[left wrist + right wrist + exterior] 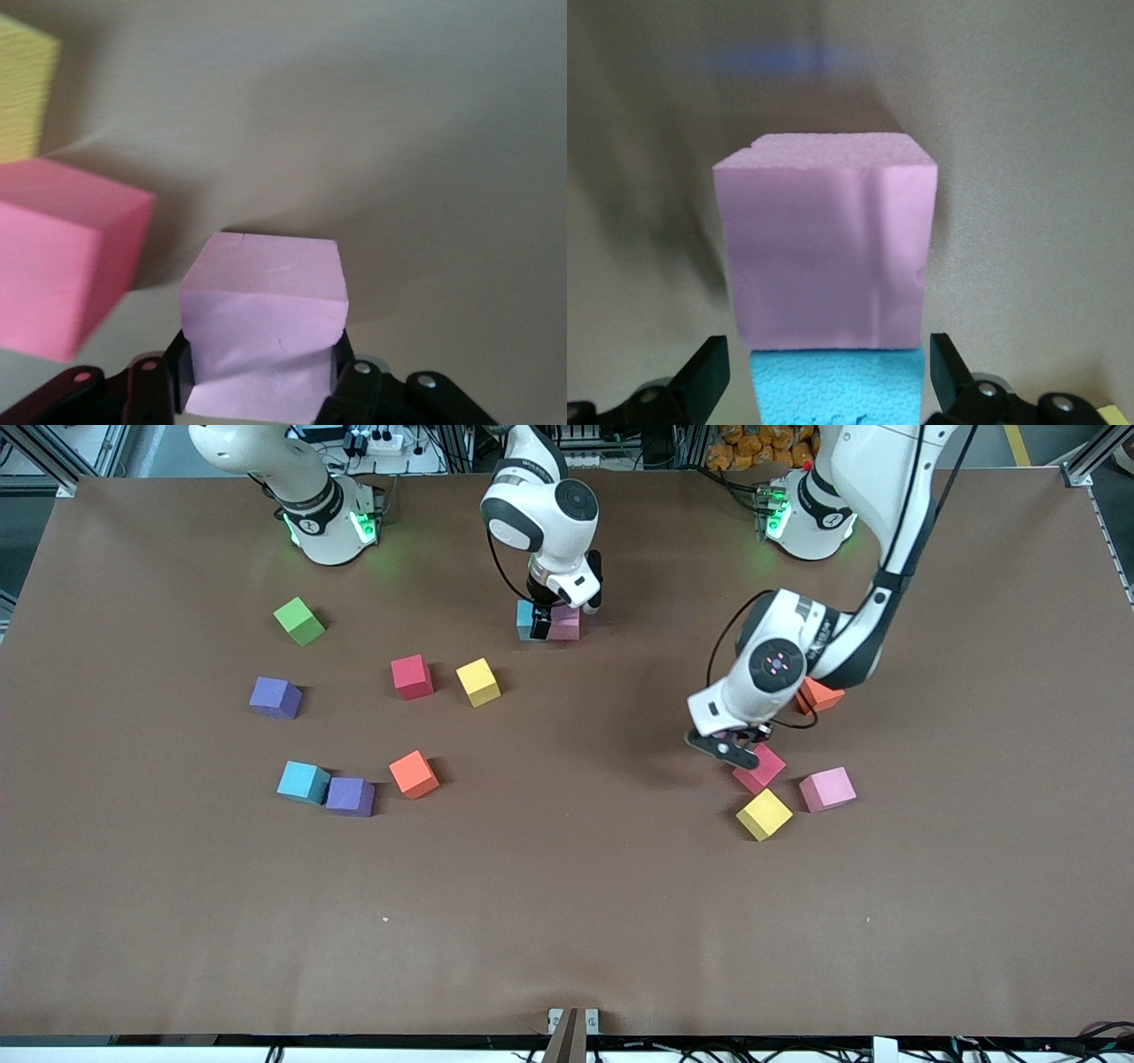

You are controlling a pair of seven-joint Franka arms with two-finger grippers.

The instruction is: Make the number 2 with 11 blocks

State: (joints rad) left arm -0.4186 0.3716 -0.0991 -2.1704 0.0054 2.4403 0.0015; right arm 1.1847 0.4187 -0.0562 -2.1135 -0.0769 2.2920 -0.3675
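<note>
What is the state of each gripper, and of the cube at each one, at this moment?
left gripper: shut on the pale pink cube.
pale pink cube: held between the jaws.
right gripper: open, jaws on either side of the blue cube.
blue cube: on the table, touching the second pink cube.

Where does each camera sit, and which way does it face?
Front: high across the table, facing both arm bases; both arms show.
Left wrist: looks down past the left pincer, shut on a pale pink cube.
Right wrist: looks down past the right pincer at a blue cube touching a pink cube.
Shared: front and right wrist show that blue-pink pair.
</note>
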